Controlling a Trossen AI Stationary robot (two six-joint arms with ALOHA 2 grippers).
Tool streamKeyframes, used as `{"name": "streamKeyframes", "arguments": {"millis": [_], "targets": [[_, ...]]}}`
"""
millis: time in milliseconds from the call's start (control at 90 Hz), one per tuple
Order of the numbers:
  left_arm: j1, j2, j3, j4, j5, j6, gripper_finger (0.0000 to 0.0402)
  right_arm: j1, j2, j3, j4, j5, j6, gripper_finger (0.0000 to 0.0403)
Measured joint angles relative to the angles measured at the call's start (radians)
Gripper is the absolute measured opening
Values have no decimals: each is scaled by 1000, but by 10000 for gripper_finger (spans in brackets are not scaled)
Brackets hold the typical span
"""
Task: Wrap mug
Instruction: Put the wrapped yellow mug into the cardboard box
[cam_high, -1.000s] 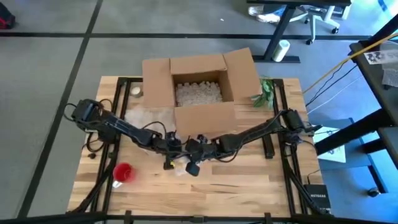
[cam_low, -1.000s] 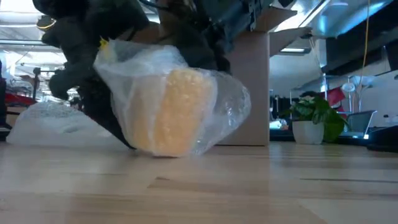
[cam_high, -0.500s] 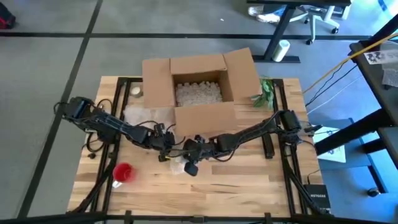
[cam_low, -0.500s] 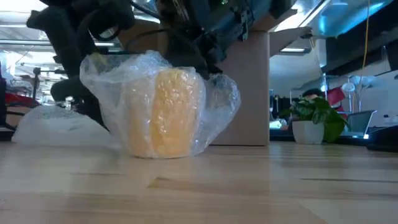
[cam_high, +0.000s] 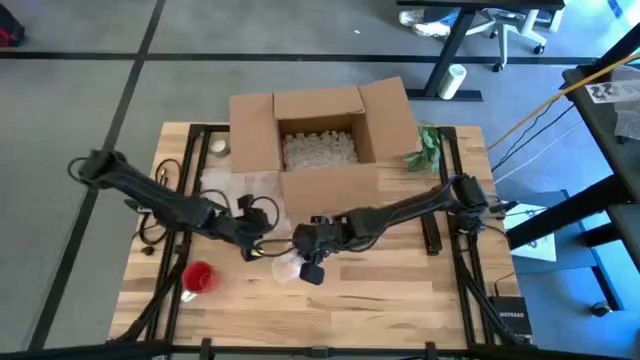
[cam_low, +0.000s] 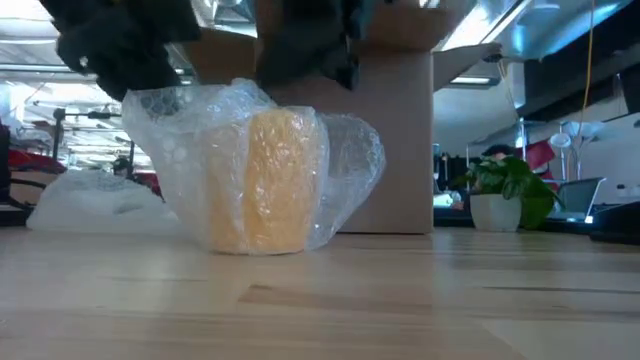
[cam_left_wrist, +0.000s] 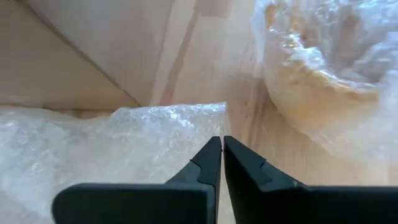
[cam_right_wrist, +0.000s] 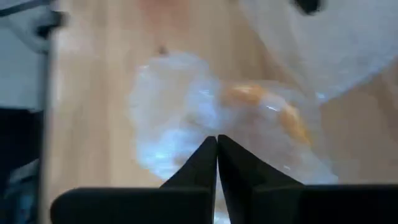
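A yellow mug (cam_low: 274, 180) loosely swathed in clear bubble wrap (cam_low: 190, 150) is standing upright on the wooden counter (cam_low: 420, 300), left of centre in the low view and below the open cardboard box (cam_high: 320, 140) in the high view. The left tool (cam_left_wrist: 219, 163) is sitting clenched and empty just left of the bundle. The right tool (cam_right_wrist: 216, 158) is hovering clenched directly over it, gripping nothing I can make out.
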Motion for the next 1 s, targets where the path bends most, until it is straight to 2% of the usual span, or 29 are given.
{"name": "streamKeyframes", "arguments": {"millis": [178,433,544,678,1000], "targets": [[-55,-52,0,-24,-52,-36,0,1,3,66,-53,-109,-40,19],[-75,-55,0,-27,-65,-72,0,8,39,66,-133,-129,-64,117],[-75,-55,0,-28,-67,-85,0,10,56,67,-119,-133,-111,145],[-75,-55,0,-34,-67,-108,0,10,73,67,-129,-130,-147,153],[-82,-55,-1,-48,-67,-134,0,9,166,74,-124,-41,-240,149]]}}
